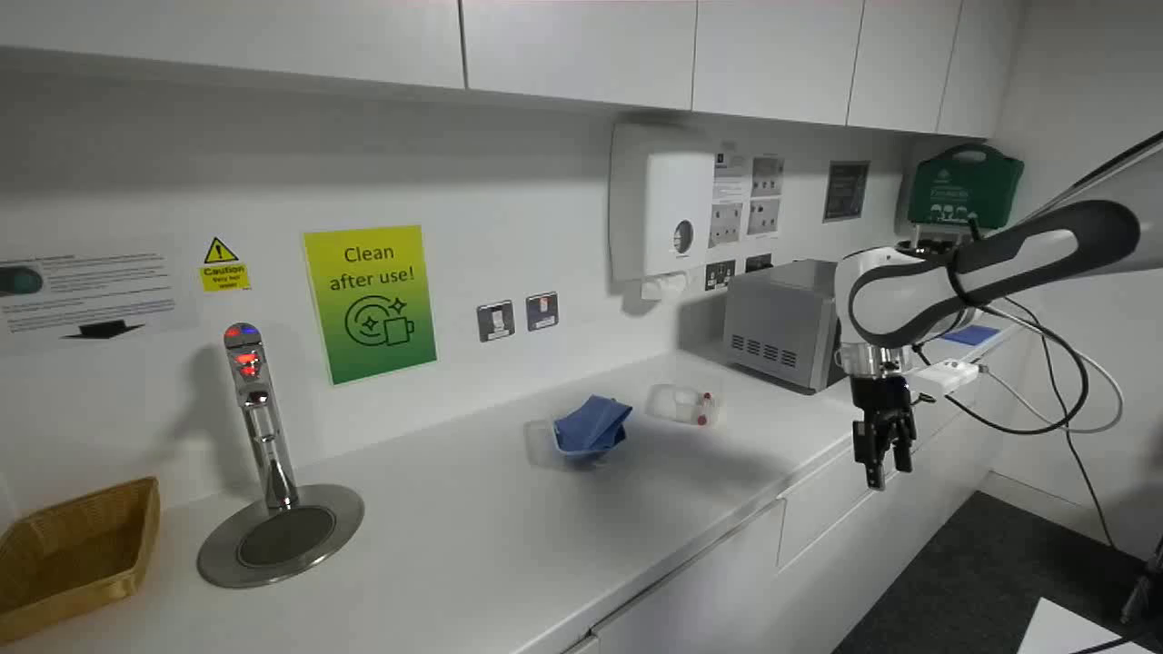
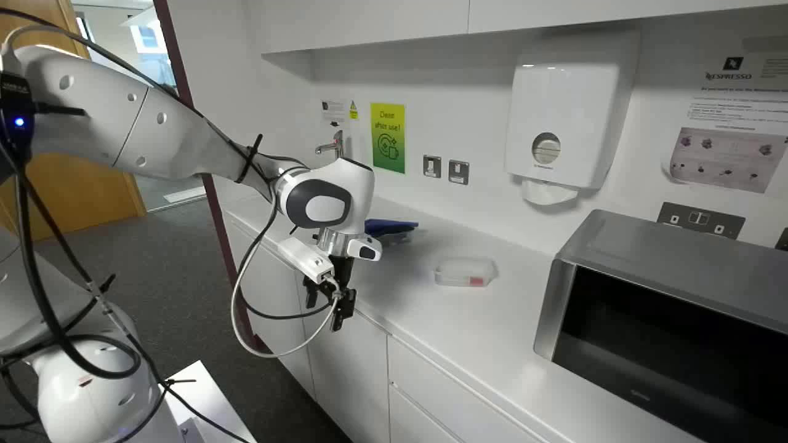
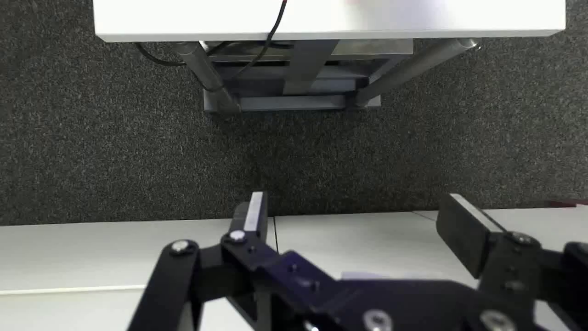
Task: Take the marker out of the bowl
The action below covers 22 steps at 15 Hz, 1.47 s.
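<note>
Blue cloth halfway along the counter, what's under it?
A clear container shows partly below and beside the blue cloth; the rest is covered, so whether a marker is inside can't be seen.

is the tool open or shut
Open: in the wrist view, the tool has its two fingers spread wide apart, with nothing held between them.

On counter (image 1: 454,545): tap (image 1: 263,427) between basket (image 1: 82,520) and cloth (image 1: 592,423) | container (image 1: 677,404) between cloth and microwave (image 1: 786,318) | hand (image 1: 889,472) before counter

I am counting: robot arm (image 2: 178,135), one; gripper (image 3: 351,209), one; gripper fingers (image 3: 461,232), two; clear containers (image 2: 465,269), at least two; rumpled blue cloth (image 1: 591,422), one; tap (image 1: 264,436), one; basket (image 1: 82,536), one; microwave (image 1: 780,322), one; towel dispenser (image 1: 659,200), one; green case (image 1: 965,191), one.
</note>
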Each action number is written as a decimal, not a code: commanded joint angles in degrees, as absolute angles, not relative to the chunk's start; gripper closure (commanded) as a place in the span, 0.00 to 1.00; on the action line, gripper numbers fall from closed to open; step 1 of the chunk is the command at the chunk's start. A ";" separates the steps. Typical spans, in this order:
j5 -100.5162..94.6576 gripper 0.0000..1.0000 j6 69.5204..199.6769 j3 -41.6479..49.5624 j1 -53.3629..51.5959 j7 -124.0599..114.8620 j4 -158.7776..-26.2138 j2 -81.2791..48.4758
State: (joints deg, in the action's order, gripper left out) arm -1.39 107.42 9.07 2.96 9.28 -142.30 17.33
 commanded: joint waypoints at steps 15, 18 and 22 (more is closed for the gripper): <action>10.64 0.00 112.87 7.10 4.54 -5.76 -125.09 8.87; 14.23 0.00 117.81 7.83 5.47 -9.70 -122.34 6.28; 14.33 0.00 119.48 7.56 5.76 -9.68 -123.57 6.19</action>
